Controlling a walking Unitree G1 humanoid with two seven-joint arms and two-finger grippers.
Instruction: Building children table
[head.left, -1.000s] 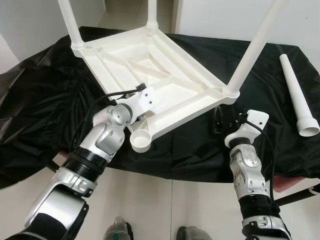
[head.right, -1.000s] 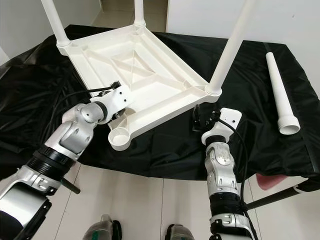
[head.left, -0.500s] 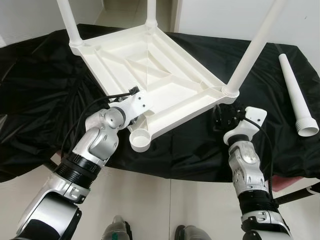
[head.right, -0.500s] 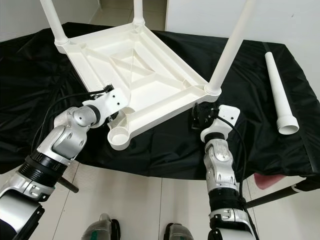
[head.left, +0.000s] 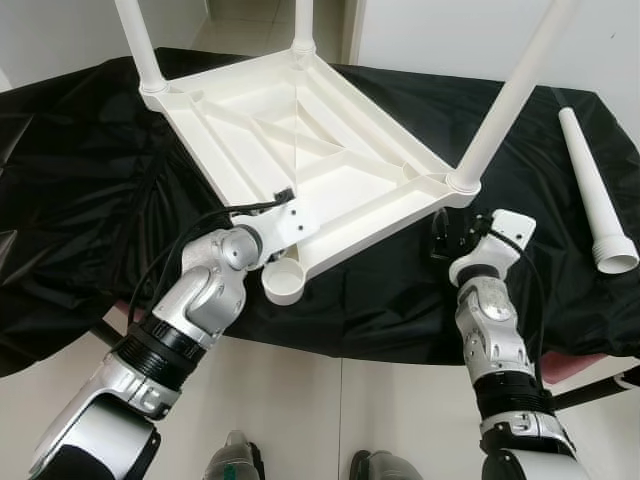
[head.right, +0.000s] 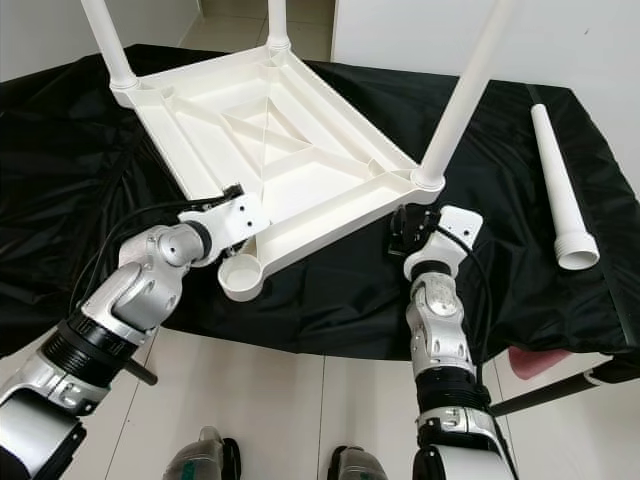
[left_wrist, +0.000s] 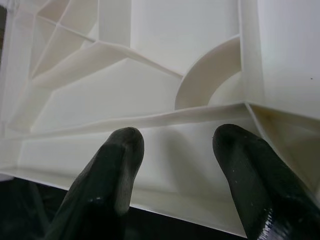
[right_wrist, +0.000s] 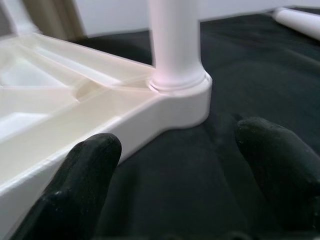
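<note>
A white children's table top (head.left: 300, 130) lies upside down on a black cloth (head.left: 80, 200). Three white legs stand in its corner sockets, one of them at the near right corner (head.left: 505, 100). The near corner socket (head.left: 283, 284) is empty. A loose white leg (head.left: 595, 190) lies on the cloth at the far right. My left gripper (left_wrist: 177, 145) is open, its fingertips against the table's near rim beside the empty socket. My right gripper (right_wrist: 185, 150) is open just in front of the corner that holds the right leg (right_wrist: 175, 45), with nothing between its fingers.
The cloth-covered surface ends at a near edge (head.left: 380, 350) just before my body, with pale floor tiles (head.left: 300, 420) below. A pink object (head.left: 575, 365) and a dark rod (head.left: 600, 390) stick out at the lower right. A white wall (head.left: 450, 30) stands behind.
My right gripper has moved slightly closer to the table corner with the fitted leg. My left wrist has shifted slightly along the near rim by the empty socket.
</note>
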